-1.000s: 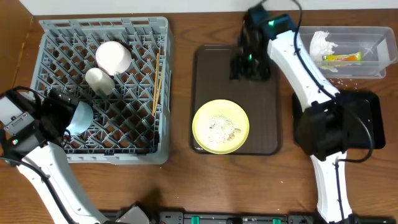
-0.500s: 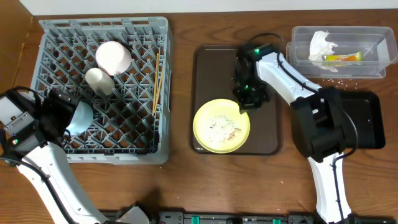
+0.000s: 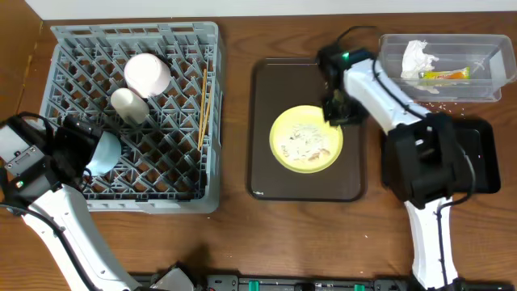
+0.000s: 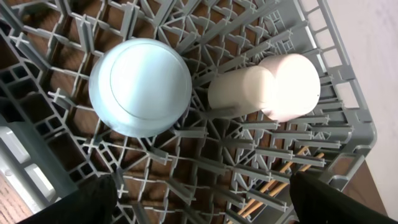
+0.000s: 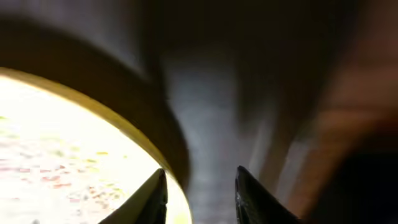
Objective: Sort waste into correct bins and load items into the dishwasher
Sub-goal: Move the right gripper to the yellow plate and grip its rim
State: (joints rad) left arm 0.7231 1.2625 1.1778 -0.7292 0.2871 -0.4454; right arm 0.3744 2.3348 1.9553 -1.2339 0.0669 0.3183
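The pale yellow plate [image 3: 279, 155] with rice-like crumbs [image 3: 305, 145] lies on the brown serving tray [image 3: 266, 182]. My right gripper [image 3: 338, 111] is at the plate's upper right rim. In the right wrist view its fingers [image 5: 199, 173] straddle the plate [image 5: 62, 155] rim, opening. The grey rack [image 3: 73, 48] holds the blue bowl [image 3: 103, 152], white bowl [image 3: 147, 73], cup [image 3: 129, 103] and chopsticks [image 3: 206, 109]. My left gripper [image 4: 199, 208] hangs wide open over the rack, beside the upturned blue bowl [image 4: 140, 87], holding nothing.
The clear tub [image 3: 493, 90] at the back right holds the white napkin [image 3: 418, 58] and the wrapper [image 3: 444, 75]. The black tray [image 3: 483, 158] lies just in front of it, partly under my right arm. A few crumbs [image 3: 440, 102] lie on the table by the tub.
My right gripper dropped from the tray's far end onto the plate's rim, closed, then moved toward the back right with the plate following. The left arm and rack are unchanged.
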